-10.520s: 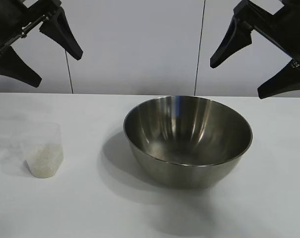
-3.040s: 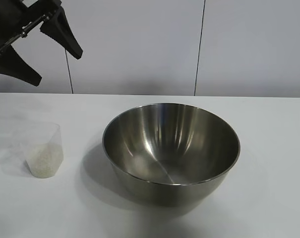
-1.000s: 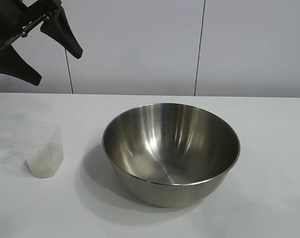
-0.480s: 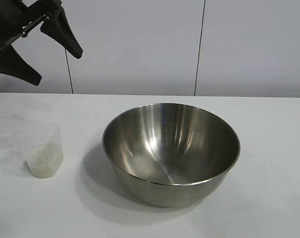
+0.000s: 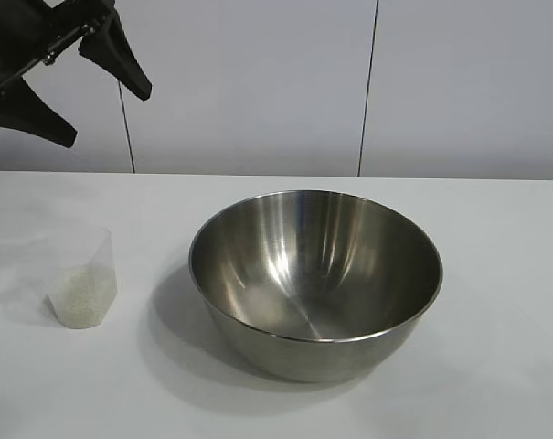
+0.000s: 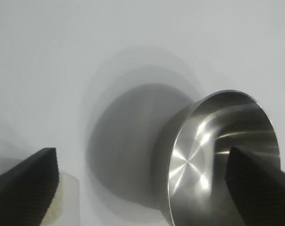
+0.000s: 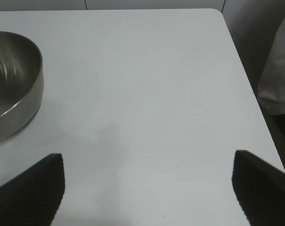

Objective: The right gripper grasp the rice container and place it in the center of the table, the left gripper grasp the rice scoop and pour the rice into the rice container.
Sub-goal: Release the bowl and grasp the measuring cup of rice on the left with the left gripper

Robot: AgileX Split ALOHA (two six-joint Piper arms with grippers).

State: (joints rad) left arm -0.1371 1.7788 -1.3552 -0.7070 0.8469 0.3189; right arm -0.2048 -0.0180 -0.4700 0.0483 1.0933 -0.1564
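Your left gripper [image 5: 61,87] hung spread wide, empty, above the rice scoop [image 5: 79,279] at far left; steel rice container [image 5: 315,279] sat mid-table; your right gripper [image 7: 147,188] gaped, empty.

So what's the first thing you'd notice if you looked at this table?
The big shiny rice container, sitting empty in the middle of the white table. Left of it stands the small clear rice scoop with white rice in its bottom. High above the scoop, at the exterior view's top left corner, hangs the black left hand, fingers spread open and holding nothing.
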